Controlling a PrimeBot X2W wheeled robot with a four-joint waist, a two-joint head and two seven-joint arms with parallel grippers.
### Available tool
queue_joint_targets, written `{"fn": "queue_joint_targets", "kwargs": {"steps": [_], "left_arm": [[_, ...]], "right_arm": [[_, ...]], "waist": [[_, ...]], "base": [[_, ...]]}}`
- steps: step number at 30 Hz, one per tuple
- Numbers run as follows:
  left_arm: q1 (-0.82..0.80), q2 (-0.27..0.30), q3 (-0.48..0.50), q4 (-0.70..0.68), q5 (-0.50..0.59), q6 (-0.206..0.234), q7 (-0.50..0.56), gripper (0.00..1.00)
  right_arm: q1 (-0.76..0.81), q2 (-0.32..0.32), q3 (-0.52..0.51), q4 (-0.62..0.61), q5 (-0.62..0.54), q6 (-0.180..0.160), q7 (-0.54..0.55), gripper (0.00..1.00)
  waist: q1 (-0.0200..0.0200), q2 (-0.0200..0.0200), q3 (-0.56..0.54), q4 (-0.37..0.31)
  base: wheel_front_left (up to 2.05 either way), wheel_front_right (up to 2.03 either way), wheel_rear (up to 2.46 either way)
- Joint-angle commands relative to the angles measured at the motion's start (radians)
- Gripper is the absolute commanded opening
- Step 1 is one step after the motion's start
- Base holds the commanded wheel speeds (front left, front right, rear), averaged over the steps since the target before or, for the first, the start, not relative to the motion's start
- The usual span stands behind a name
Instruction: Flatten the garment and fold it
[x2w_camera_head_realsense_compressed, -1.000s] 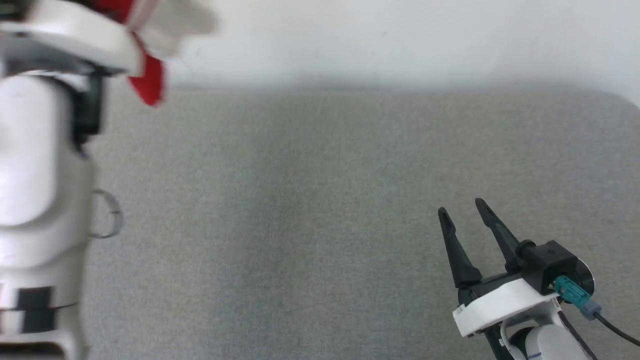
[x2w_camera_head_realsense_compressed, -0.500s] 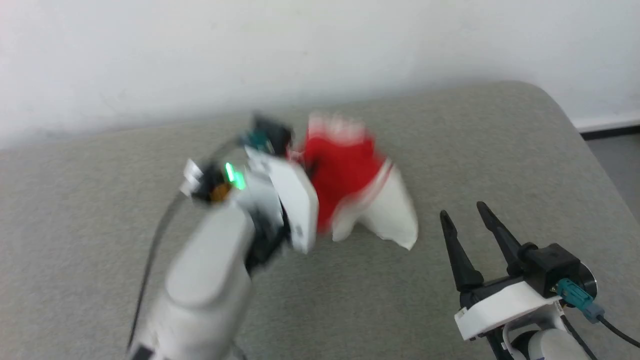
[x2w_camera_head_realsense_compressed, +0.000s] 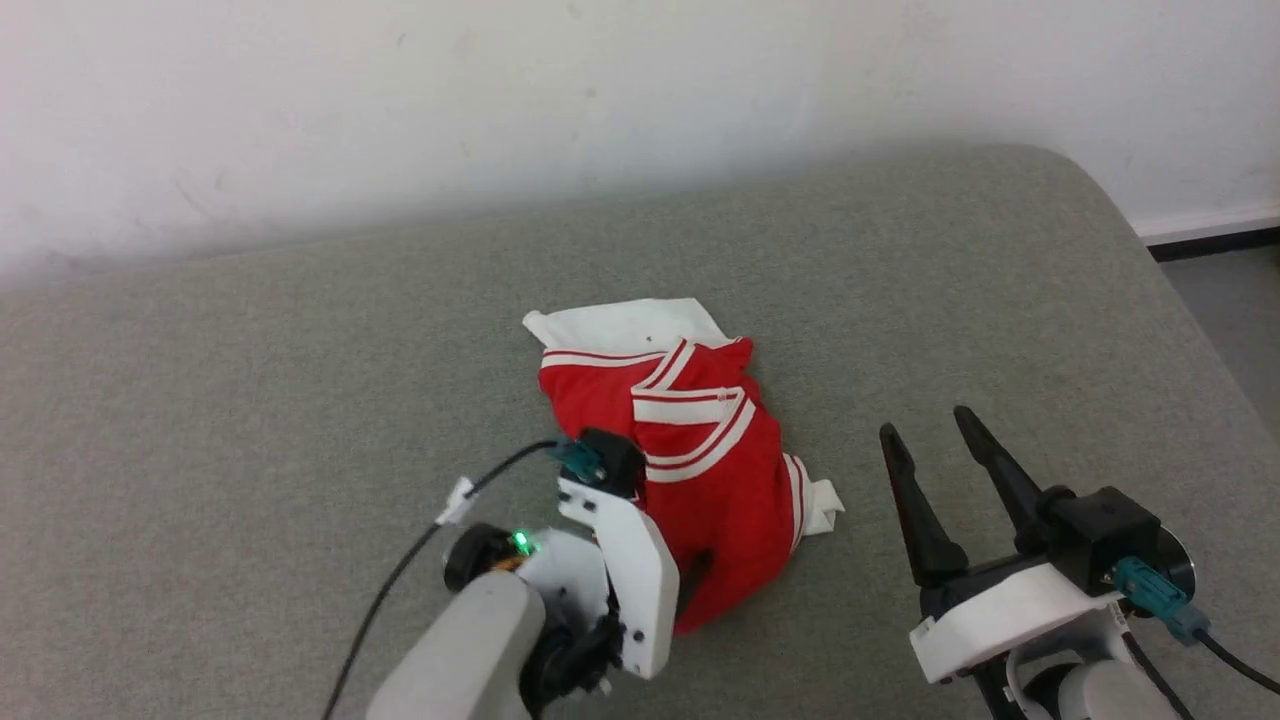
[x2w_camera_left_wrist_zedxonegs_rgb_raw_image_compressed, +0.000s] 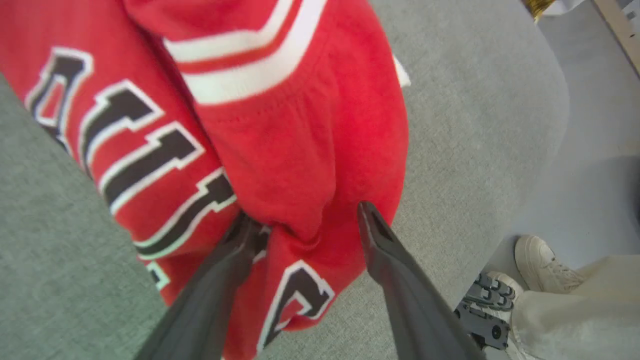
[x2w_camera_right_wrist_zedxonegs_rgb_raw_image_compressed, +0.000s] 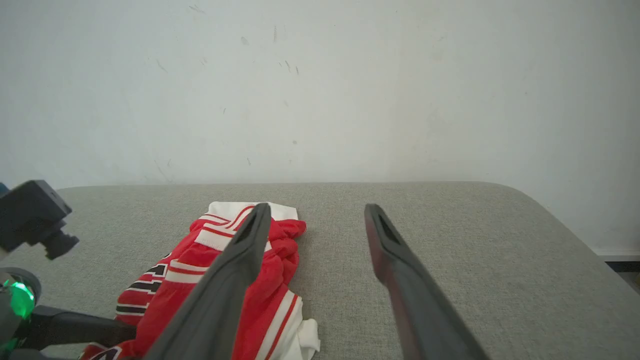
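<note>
One garment (x2w_camera_head_realsense_compressed: 720, 470): crumpled red-and-white heap, mid counter (x2w_camera_head_realsense_compressed: 300, 400), black lettering partly creased. Two claws. Left claw (x2w_camera_left_wrist_zedxonegs_rgb_raw_image_compressed: 302, 215): fingers apart, red fold bulging between them, not pinched. Right claw (x2w_camera_head_realsense_compressed: 926, 421): fingers apart, holding nothing, near heap's right edge, not touching.

The head view looks down and forward onto the tabletop (x2w_camera_head_realsense_compressed: 250, 400), facing the wall (x2w_camera_head_realsense_compressed: 640, 90). The left wrist view sits very close over the garment (x2w_camera_left_wrist_zedxonegs_rgb_raw_image_compressed: 310, 130), seemingly angled toward the tabletop's rounded corner. The right wrist view looks low across the tabletop from farther back; all three share the garment.
</note>
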Motion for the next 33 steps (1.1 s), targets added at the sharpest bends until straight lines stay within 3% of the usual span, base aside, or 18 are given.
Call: {"fn": "queue_joint_targets", "kwargs": {"steps": [1,7,10,14,21,28,33], "left_arm": [[0.003,0.015,0.021,-0.038,0.020,0.013,-0.063,1.00],[-0.069,0.029,0.136,-0.122,0.138,0.126,-0.453,1.00],[-0.114,0.043,0.161,-0.073,0.178,0.162,-0.529,1.00],[-0.181,0.058,0.175,0.006,0.195,0.173,-0.548,1.00],[-0.340,0.105,0.205,0.260,0.178,0.160,-0.434,1.00],[-0.424,0.132,0.217,0.434,0.125,0.137,-0.195,1.00],[-0.422,0.117,0.206,0.497,0.074,0.092,-0.005,1.00]], "right_arm": [[0.011,0.000,-0.001,-0.008,0.003,-0.001,0.000,1.00],[0.001,0.000,0.016,-0.013,0.003,-0.001,-0.009,1.00],[-0.008,0.000,0.025,-0.012,0.008,-0.001,-0.016,1.00],[-0.018,0.000,0.029,-0.011,0.011,-0.001,-0.021,1.00],[-0.052,0.000,0.055,0.001,0.030,-0.001,-0.039,1.00],[-0.062,0.000,0.061,0.024,0.039,-0.001,-0.058,1.00],[-0.068,0.000,0.061,0.035,0.043,-0.001,-0.064,1.00]], "waist": [[0.0000,0.0000,0.000,0.005],[0.0000,0.0000,0.018,-0.019],[0.0000,0.0000,0.039,-0.050],[0.0000,0.0000,0.071,-0.078],[0.0000,0.0000,0.150,-0.157],[0.0000,0.0000,0.191,-0.198],[0.0000,0.0000,0.190,-0.192]], "base": [[0.00,0.00,0.00],[0.00,0.00,0.00],[0.00,0.00,0.00],[0.00,0.00,0.00],[0.00,0.00,0.00],[0.00,0.00,0.00],[0.00,0.00,0.00]]}}
